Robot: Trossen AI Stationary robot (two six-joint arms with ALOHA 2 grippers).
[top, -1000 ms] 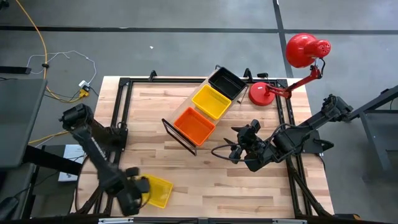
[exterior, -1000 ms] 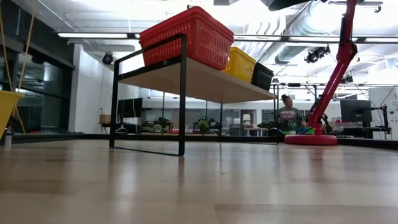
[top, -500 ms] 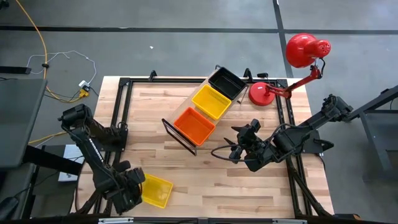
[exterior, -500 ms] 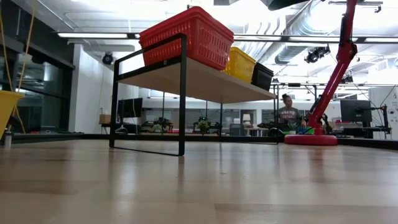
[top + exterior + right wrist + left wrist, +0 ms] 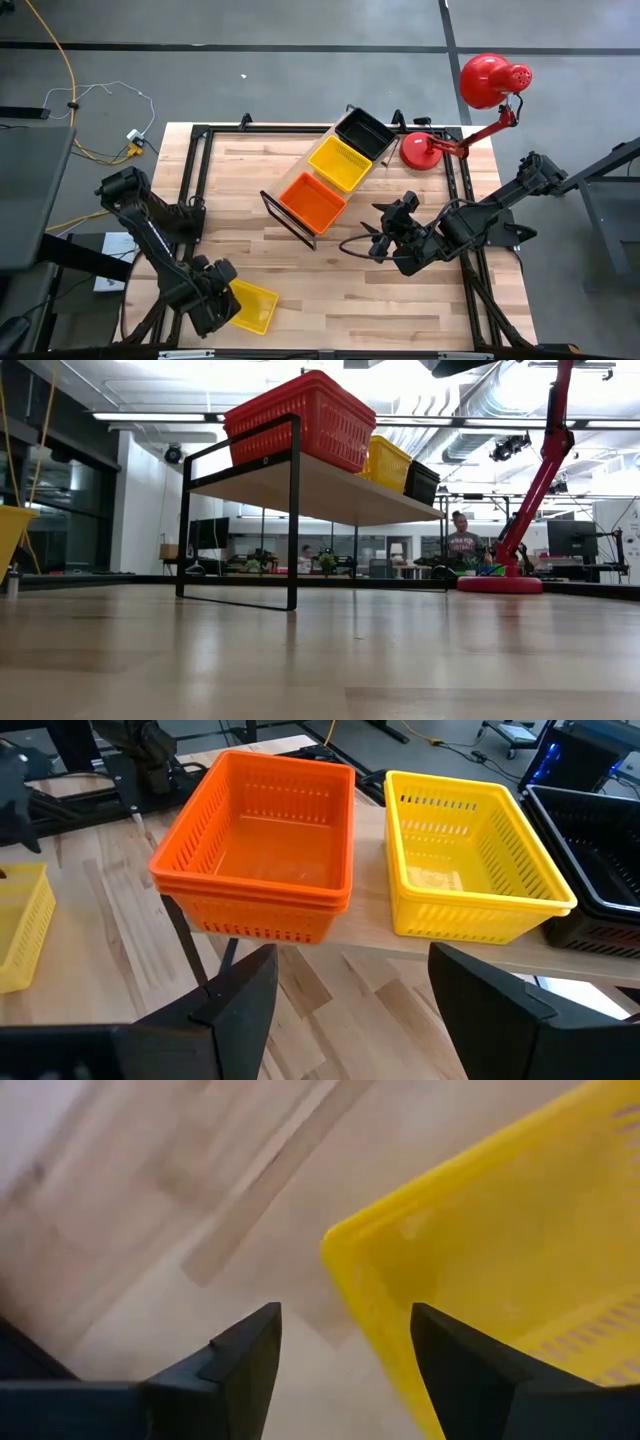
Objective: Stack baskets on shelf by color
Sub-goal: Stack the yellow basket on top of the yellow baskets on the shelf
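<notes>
A yellow basket (image 5: 252, 306) rests flat on the table near its front left corner. My left gripper (image 5: 345, 1370) points down over the basket's left end, open. One finger (image 5: 245, 1365) is outside the basket's wall (image 5: 372, 1320) and the other (image 5: 470, 1380) is over its inside, next to a corner. On the shelf (image 5: 330, 490) stand two nested orange baskets (image 5: 265, 850), a yellow basket (image 5: 465, 850) and a black basket (image 5: 600, 830) in a row. My right gripper (image 5: 378, 243) hovers open, to the right of the shelf's near end.
A red desk lamp (image 5: 478, 95) stands at the table's far right corner, just beyond the black basket. A black frame runs along the table's edges (image 5: 195, 180). Bare tabletop (image 5: 360, 300) lies between the loose yellow basket and my right arm.
My left gripper has rolled about its own pointing line above the yellow basket's left end and shifted slightly toward the table's far edge. The basket lies in the same place on the table.
</notes>
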